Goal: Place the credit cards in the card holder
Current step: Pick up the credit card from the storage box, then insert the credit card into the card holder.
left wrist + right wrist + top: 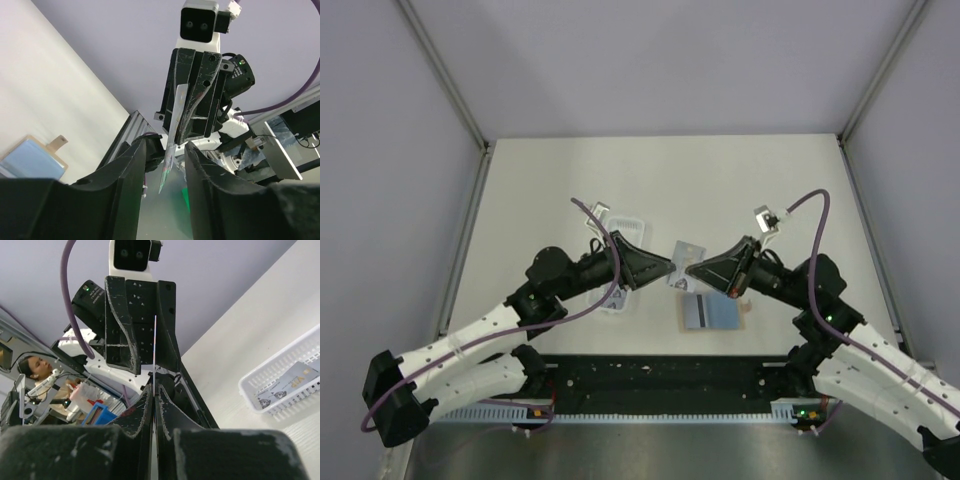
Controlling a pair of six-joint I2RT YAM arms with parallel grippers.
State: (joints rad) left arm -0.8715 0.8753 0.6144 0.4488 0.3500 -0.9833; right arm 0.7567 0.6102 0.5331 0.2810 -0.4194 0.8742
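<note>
Above the table's middle my two grippers meet tip to tip. A pale credit card (682, 258) is held roughly flat between them. My right gripper (154, 390) is shut on this card (155, 347), which shows as a thin line. In the left wrist view the same card (175, 135) is between the fingers of my left gripper (165, 147), which stand apart without pinching it. The tan card holder (720, 313) lies open on the table below, light blue inside, and a striped card (696, 312) lies on its left part. The holder (32, 159) also shows at the left wrist view's left.
A white plastic basket (260, 390) holds more cards (287, 382) and stands on the table beyond my left arm. That basket (623, 300) is partly hidden under the left arm. A black rail (660, 380) runs along the near edge.
</note>
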